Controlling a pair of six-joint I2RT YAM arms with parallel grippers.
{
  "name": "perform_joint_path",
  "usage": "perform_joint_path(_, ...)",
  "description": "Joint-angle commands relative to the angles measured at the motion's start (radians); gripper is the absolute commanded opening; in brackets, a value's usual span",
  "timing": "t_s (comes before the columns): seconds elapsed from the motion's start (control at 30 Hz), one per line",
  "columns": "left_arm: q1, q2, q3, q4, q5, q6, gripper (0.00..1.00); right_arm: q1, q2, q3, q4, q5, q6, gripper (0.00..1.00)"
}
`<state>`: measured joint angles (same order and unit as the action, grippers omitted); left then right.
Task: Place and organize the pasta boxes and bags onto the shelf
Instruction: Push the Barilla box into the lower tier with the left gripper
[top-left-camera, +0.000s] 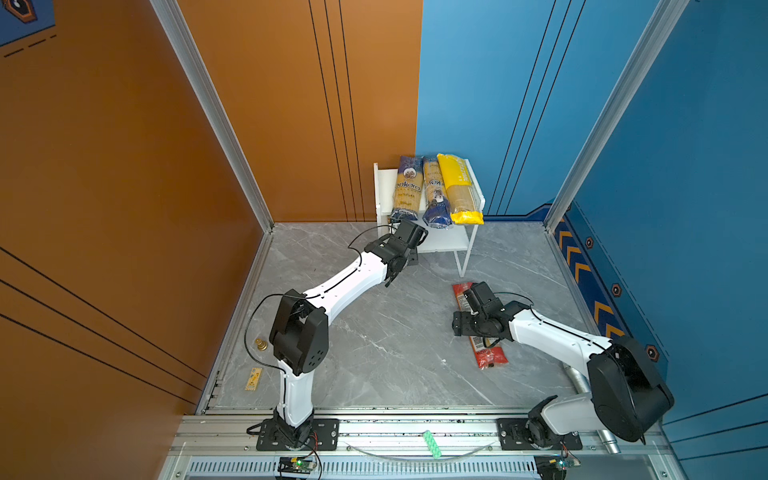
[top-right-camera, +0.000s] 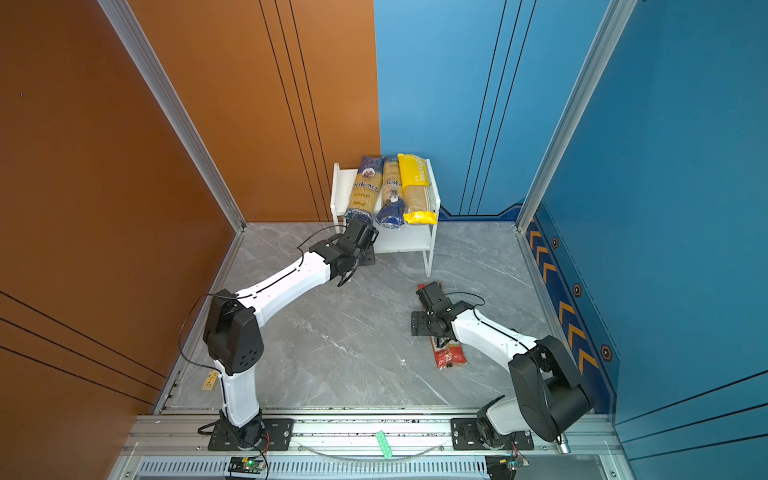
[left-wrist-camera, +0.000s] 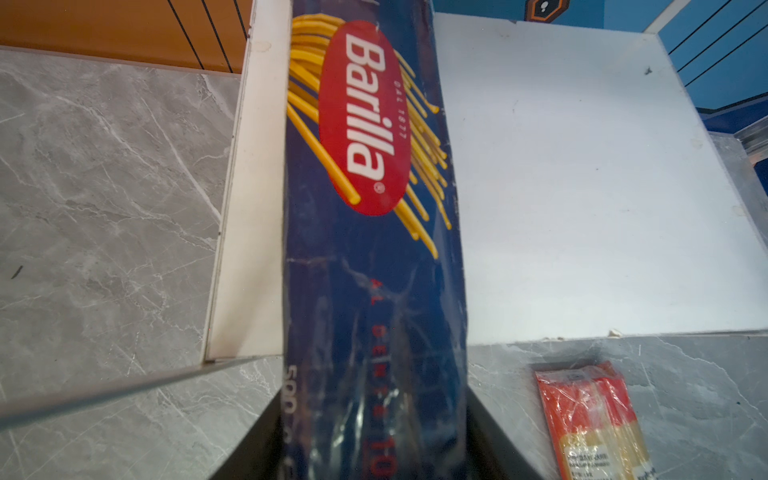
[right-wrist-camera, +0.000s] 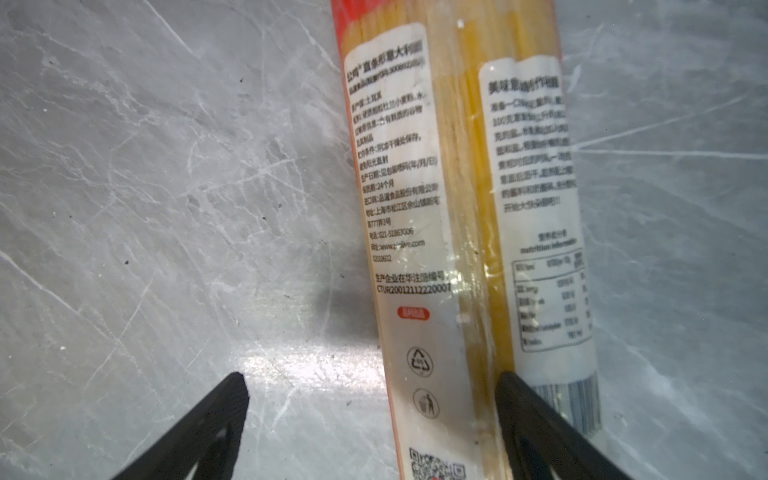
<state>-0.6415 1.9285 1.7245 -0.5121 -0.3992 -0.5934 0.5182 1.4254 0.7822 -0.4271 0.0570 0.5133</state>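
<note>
The white shelf (top-left-camera: 446, 240) (top-right-camera: 409, 242) stands against the back wall. Two "ankara" packs (top-left-camera: 407, 189) (top-left-camera: 434, 195) and a yellow pack (top-left-camera: 459, 189) lie side by side on its upper board. In the left wrist view a dark blue Barilla pack (left-wrist-camera: 374, 249) lies along the left side of the lower board (left-wrist-camera: 582, 187). My left gripper (left-wrist-camera: 374, 415) has a finger at each side of the pack's near end; whether it grips is unclear. My right gripper (right-wrist-camera: 372, 376) hangs open over the clear red-ended pack (right-wrist-camera: 457, 166) (top-left-camera: 490, 355) on the floor. One finger is over the pack and the other over bare floor.
The shelf's thin front leg (top-left-camera: 462, 264) stands just behind the red-ended pack. A small brass weight (top-left-camera: 261, 344) and a yellow tag (top-left-camera: 253, 379) lie by the left wall. A green strip (top-left-camera: 430, 444) rests on the front rail. Walls enclose three sides.
</note>
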Motion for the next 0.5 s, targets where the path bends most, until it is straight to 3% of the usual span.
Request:
perform_joint_path(0.0, 0.003, -0.024, 0.009, 0.081, -0.029, 0.023, 0.55, 0.005, 0.012, 0.016, -0.005, 0.013, 0.008, 0.91)
perform_joint_path(0.47, -0.002, -0.045, -0.016, 0.083, -0.039, 0.03, 0.66, 0.006, 0.013, 0.016, -0.002, 0.003, 0.007, 0.91)
